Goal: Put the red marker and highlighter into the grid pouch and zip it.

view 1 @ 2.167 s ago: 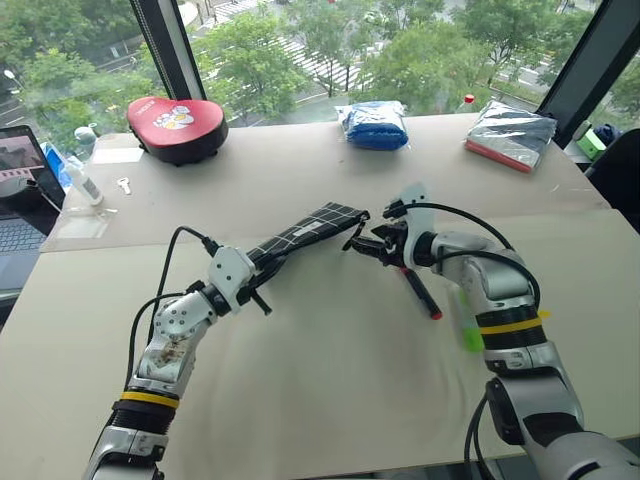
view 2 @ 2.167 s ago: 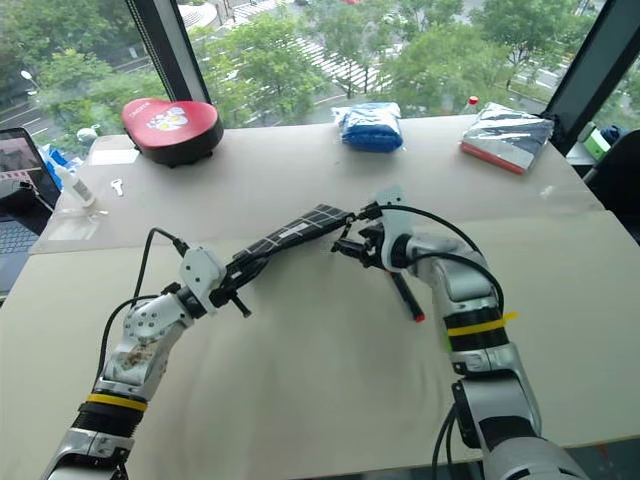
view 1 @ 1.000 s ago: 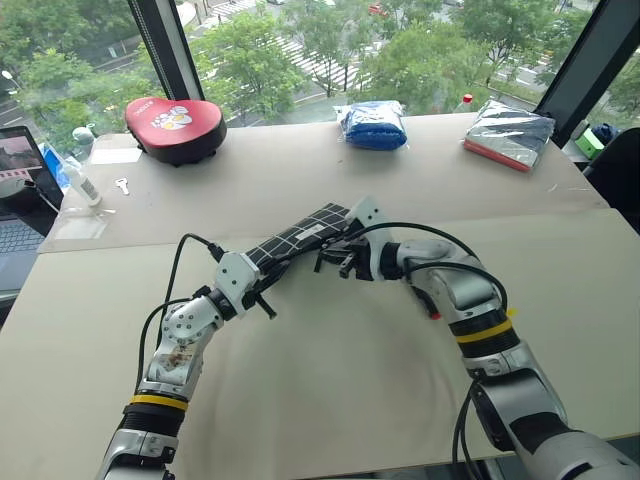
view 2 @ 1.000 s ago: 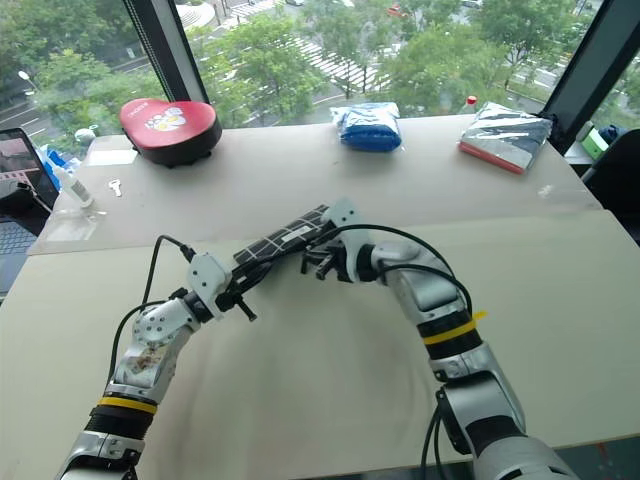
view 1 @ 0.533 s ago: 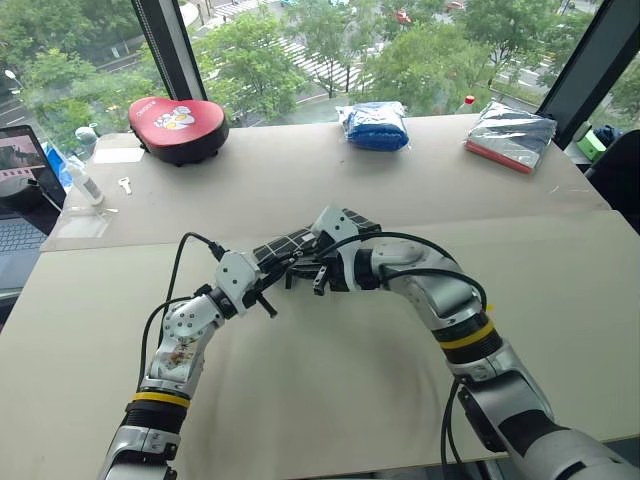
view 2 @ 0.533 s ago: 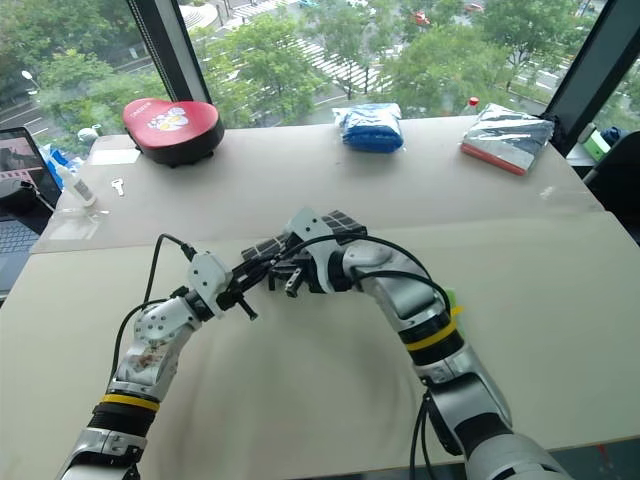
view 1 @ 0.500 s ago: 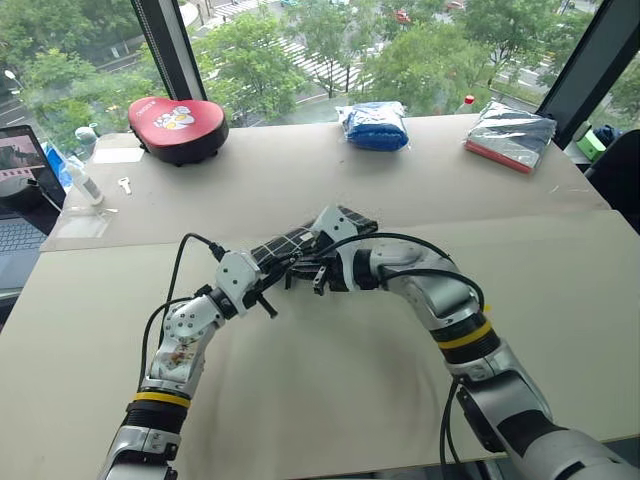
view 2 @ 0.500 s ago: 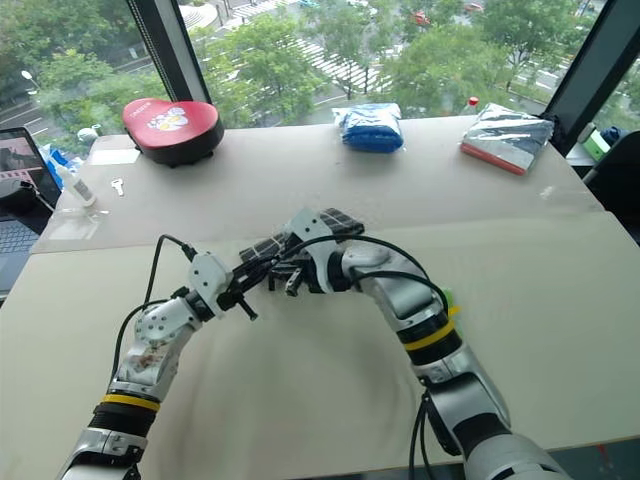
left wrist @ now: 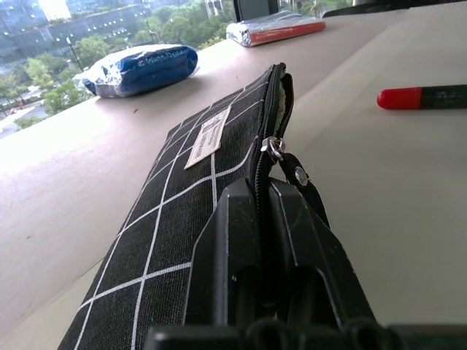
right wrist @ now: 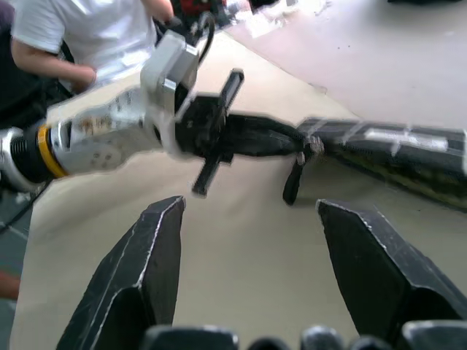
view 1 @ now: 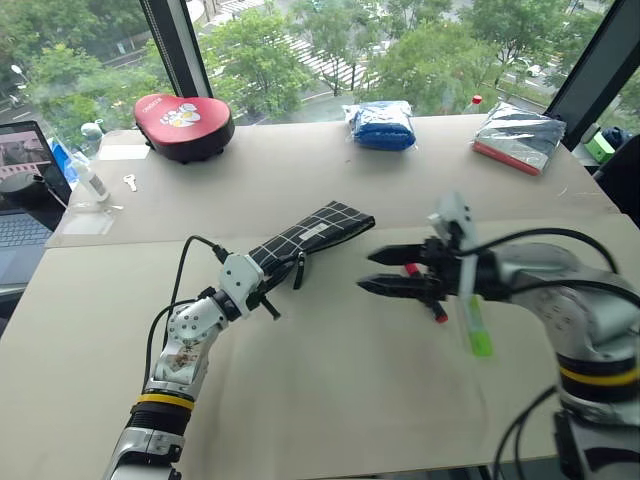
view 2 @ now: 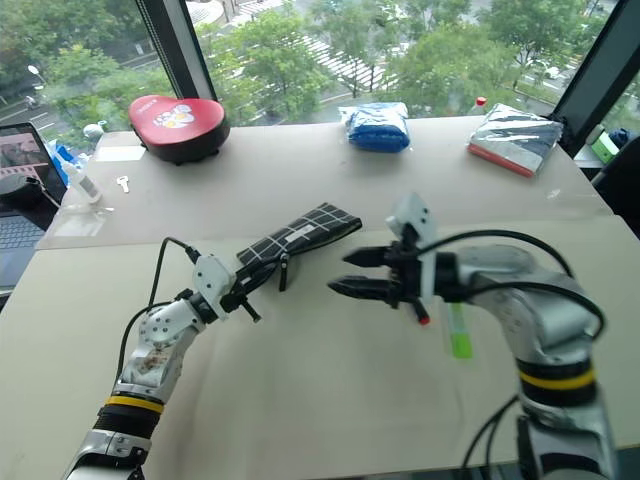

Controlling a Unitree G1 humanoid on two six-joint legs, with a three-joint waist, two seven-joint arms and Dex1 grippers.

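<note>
1. Partly hidden behind the right tool (view 1: 372,271) and its arm: red marker (view 1: 437,314), with one red end peeking by the fingers and the other below the wrist; highlighter (view 1: 478,330) likewise crossed by the arm, lime body clear below it. Both flat on the table (view 1: 330,400).
2. Clamped tight on the near end of the grid pouch (view 1: 312,232): left tool (view 1: 268,292), fingers narrow, pouch stretching away from it toward the right tool, far end held clear of the table.
3. Seen from the left wrist: zipper slider and black pull strap (left wrist: 300,182) just past the fingertips, pouch mouth gaping at the far end, a red marker end beyond. Seen from the right wrist: wide-spread fingers (right wrist: 146,270), nothing between them, the left tool and hanging strap ahead, a person in a white shirt (right wrist: 102,33) behind.
4. Half a second back, right tool at the pouch beside the left tool; now drawn off, apart from it, fingers spread wide.
</note>
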